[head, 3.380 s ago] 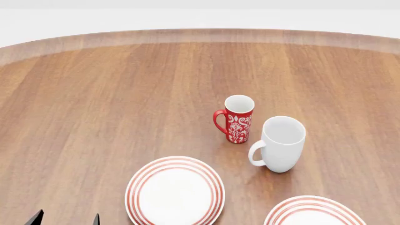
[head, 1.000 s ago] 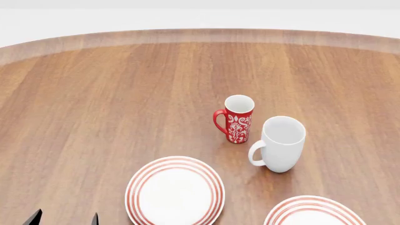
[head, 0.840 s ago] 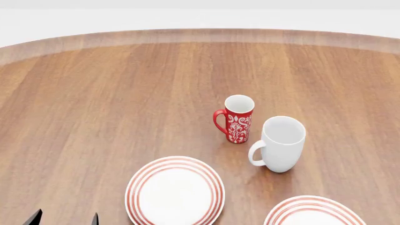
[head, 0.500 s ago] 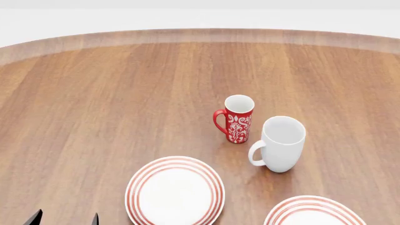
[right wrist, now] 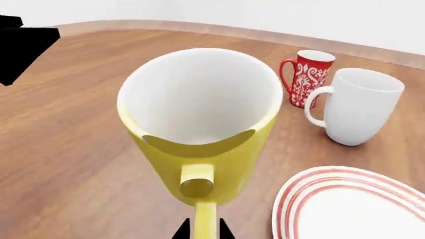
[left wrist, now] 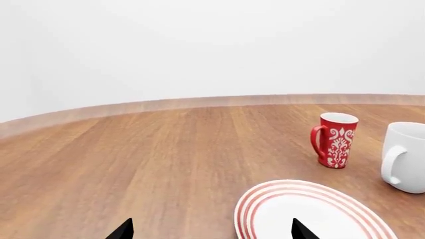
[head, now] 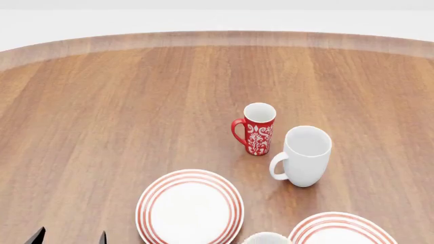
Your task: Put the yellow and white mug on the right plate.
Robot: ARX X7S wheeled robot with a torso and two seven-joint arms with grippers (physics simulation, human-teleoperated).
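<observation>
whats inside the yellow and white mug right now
Nothing shows inside the yellow and white mug: the right wrist view looks down into a bare white interior. The near inner wall, behind the rim by the handle, is hidden.

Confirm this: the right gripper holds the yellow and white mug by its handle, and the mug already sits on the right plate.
Not quite. The right gripper does pinch the handle of the yellow and white mug, but the mug is not on the right plate. The right wrist view shows it beside the plate, over bare wood. The rest stands.
</observation>
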